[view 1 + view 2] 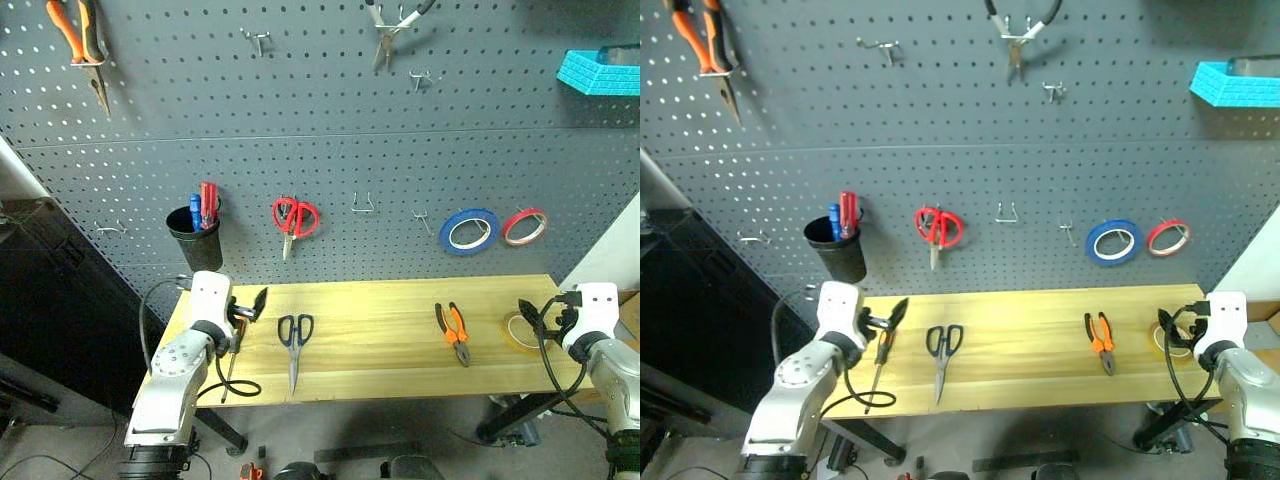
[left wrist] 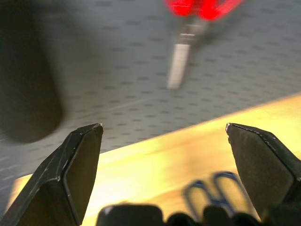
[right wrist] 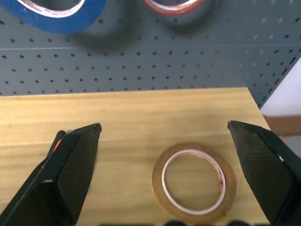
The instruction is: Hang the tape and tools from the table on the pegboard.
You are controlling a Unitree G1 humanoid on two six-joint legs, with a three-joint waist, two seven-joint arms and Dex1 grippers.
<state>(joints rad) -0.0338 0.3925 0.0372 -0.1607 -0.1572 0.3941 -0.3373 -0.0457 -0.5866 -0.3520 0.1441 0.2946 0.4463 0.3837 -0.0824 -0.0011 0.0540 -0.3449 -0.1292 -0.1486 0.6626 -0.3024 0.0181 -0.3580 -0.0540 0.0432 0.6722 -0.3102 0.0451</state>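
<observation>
- Four things of the task lie on the table (image 1: 400, 345), all below the pegboard (image 1: 330, 150); I go from the largest to the smallest.
- Scissors (image 1: 294, 340), at 9 o'clock from the table's middle: stiff metal, probably rather light. The blades look slippery, so I would grasp across the dark-blue handle loops, which also fit over a hook.
- Screwdriver (image 1: 880, 362), near the table's 9 o'clock edge: slim and rigid, and it may roll. The thick orange-and-black handle seems the best place to take.
- Pliers (image 1: 453, 333), at 3 o'clock from the middle: short, dense, likely the heaviest. The rubber-like handles should give good friction.
- Tape (image 3: 194, 182), at the 3 o'clock end: a thin, light ring, a little flexible. Pinch through the rim, one finger inside.
- Left gripper (image 1: 250, 305) is released, fingers wide, above the screwdriver.
- Right gripper (image 3: 164, 136) is also released and empty; its fingers are still well above the table, short of the tape.
</observation>
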